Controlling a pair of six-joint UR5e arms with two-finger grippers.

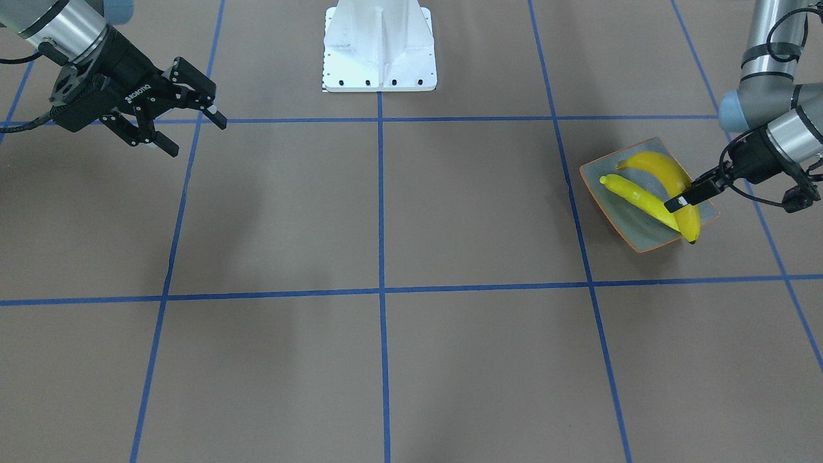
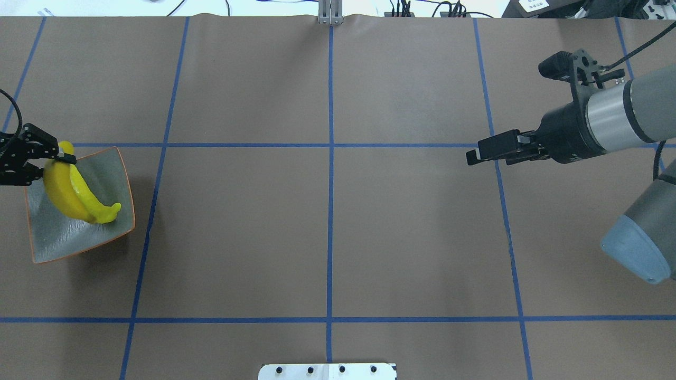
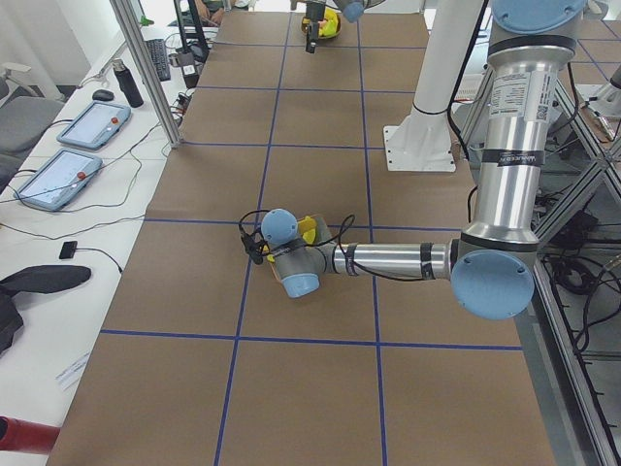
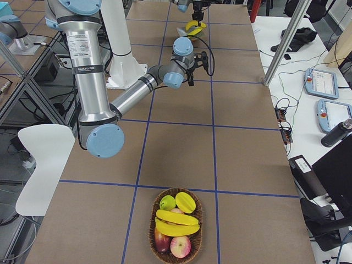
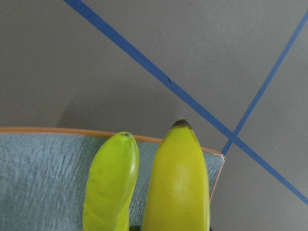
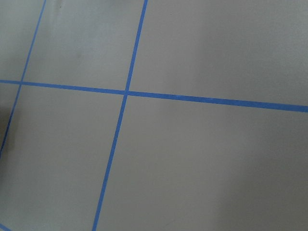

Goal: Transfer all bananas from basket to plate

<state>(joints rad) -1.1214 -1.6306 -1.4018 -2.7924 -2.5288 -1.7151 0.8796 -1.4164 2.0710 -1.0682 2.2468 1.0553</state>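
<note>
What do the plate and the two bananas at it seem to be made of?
The plate: perhaps ceramic or moulded plastic; matte grey-green, finely textured face, thin orange rim. The paler banana and the deeper yellow banana: probably plastic replicas; even, glossy skin with soft highlights.

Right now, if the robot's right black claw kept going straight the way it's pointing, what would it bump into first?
Probably just the brown tabletop with blue tape lines: the black two-finger right gripper slants downward, and its wrist view shows nothing else ahead. Depth is uncertain.
</note>
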